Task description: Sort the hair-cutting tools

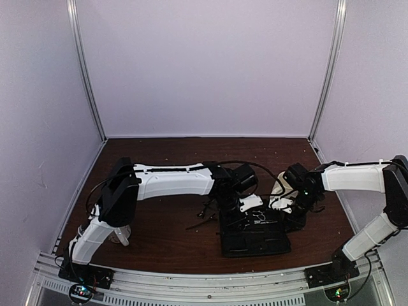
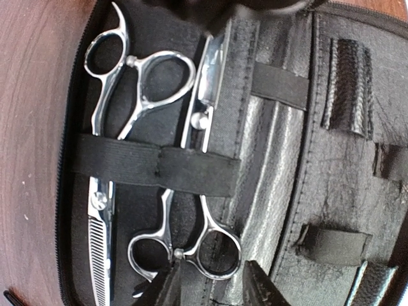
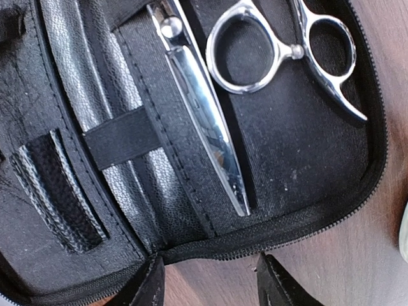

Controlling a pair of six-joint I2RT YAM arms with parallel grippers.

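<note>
Top view: case (image 1: 255,241) at near edge, centre; clips outside it on table (image 1: 159,245), shown nowhere else. Left wrist: left gripper (image 2: 213,287) spread, empty, at ring of scissors (image 2: 201,120); strap (image 2: 153,167) pins both pairs, so a pull risks snagging and dragging the case. Right wrist: right gripper (image 3: 213,287) spread, empty, over case rim; only here the blade tip shows clear.

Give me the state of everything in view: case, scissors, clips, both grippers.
Case: unzipped, lying open on the table.
Toothed scissors: shut, tucked under the elastic strap in the case.
Plain scissors: shut, under the same strap, pointing the opposite way.
Hair clips: loose on the table left of the case.
Left gripper: open, empty, over the case.
Right gripper: open, empty, over the case's edge.
</note>
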